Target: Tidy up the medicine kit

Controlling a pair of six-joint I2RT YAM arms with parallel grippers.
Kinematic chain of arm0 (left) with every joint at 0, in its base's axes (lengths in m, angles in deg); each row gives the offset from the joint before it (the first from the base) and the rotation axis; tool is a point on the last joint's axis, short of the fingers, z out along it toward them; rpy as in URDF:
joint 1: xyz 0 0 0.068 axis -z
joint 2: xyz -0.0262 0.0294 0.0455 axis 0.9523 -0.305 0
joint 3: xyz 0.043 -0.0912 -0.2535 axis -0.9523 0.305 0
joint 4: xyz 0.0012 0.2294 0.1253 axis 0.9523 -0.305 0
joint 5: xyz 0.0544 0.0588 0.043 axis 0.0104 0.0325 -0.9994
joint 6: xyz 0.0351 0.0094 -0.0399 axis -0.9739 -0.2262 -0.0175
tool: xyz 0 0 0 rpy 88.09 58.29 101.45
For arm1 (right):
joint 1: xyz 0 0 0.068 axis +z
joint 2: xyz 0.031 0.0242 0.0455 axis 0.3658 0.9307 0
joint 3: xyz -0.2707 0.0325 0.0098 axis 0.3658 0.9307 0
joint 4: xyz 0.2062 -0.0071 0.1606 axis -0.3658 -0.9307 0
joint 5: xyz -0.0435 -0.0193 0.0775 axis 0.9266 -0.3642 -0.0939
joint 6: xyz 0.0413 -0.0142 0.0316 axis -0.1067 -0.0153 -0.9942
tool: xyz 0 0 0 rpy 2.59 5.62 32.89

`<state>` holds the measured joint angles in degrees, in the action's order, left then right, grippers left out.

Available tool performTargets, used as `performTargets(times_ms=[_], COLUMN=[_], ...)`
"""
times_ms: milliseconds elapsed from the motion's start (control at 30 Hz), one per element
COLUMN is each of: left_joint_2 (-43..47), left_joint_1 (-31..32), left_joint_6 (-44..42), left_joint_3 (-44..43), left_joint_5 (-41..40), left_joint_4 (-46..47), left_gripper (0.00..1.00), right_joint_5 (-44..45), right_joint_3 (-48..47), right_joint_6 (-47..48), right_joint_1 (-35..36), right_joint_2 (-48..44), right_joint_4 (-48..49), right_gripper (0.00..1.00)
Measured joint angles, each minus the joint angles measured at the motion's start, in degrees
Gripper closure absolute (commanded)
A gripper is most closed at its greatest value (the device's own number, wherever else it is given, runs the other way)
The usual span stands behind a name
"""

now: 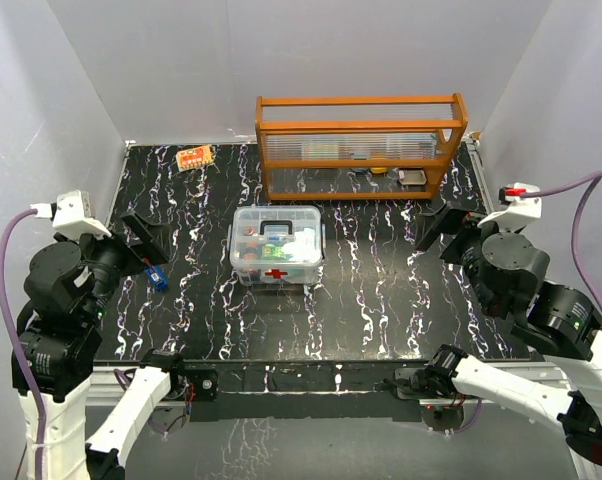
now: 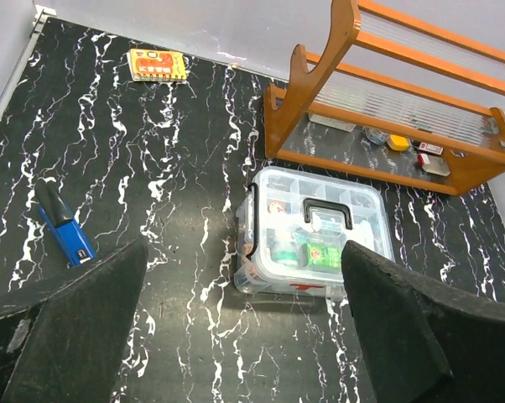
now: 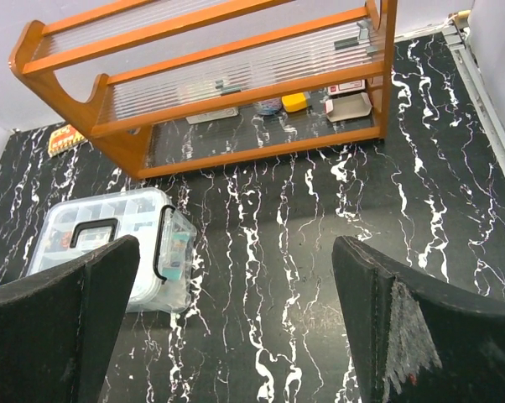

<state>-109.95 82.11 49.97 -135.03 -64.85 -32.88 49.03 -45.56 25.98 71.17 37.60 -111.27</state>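
Found the black marbled worktop spread wide under both arms. Noted the orange wooden rack along the far edge, right of centre, well apart from either arm.

Placed the medicine kit at mid-worktop, near the rack but not touching it, with its lid on, the handle up and the red cross facing the near edge. Read its long axis as running left to right. Judged it to lie right of the left fingers and left of the right fingers, roughly between the two. Reckoned the left side slightly the nearer. Took an inward reach from either side as the likely way to meet a short end of the box.

Saw the left fingers spread wide, holding nothing and touching nothing. Saw the same of the right fingers.

Marked a small blue-and-black tool lying near the left fingers, and an orange packet off toward the far left corner.
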Motion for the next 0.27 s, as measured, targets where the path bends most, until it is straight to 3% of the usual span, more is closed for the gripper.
performTargets(times_ms=[267], left_joint_2=[0.37], left_joint_1=[0.0], left_joint_6=[0.0], left_joint_3=[-0.37], left_joint_5=[-0.68], left_joint_4=[-1.42], left_gripper=[0.01], right_joint_5=[0.83], right_joint_3=[-0.15], right_joint_6=[-0.04], right_joint_1=[0.0], right_joint_2=[-1.22], right_joint_4=[-0.24], right_gripper=[0.02])
